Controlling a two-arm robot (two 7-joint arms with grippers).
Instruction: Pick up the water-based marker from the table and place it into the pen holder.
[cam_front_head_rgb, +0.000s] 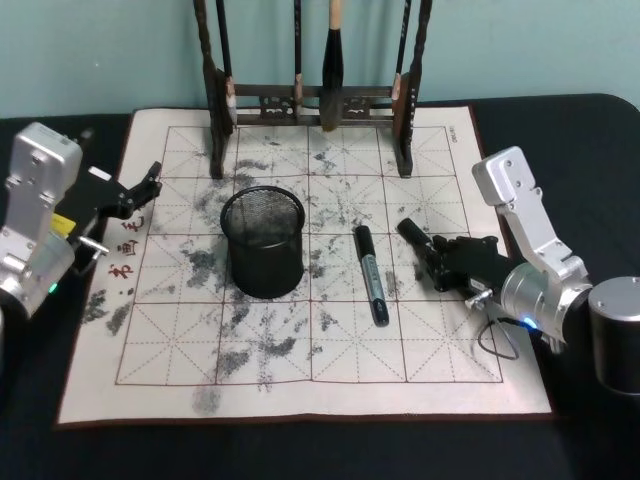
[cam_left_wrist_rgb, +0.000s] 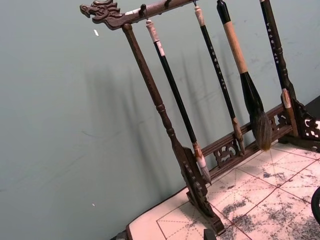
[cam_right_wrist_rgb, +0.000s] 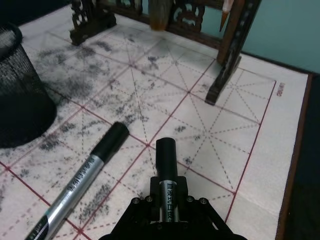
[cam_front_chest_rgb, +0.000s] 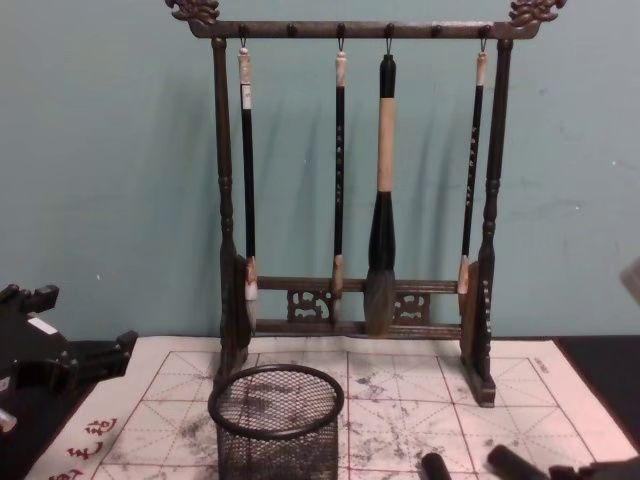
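Right gripper (cam_front_head_rgb: 442, 258) clamps held marker (cam_front_head_rgb: 412, 236); second marker (cam_front_head_rgb: 371, 275) lies at its 9 o'clock, pen holder (cam_front_head_rgb: 263, 243) beyond; left gripper (cam_front_head_rgb: 140, 190) parked.

Our head cam looks down on the mat (cam_front_head_rgb: 450, 335); chest cam sits low, facing the brush rack (cam_front_chest_rgb: 222, 200). Both wrist cams share that rack, right apparently nearer.

Soft, even room light, with faint brush rack (cam_left_wrist_rgb: 150, 85) shadows on the green wall (cam_left_wrist_rgb: 60, 125).
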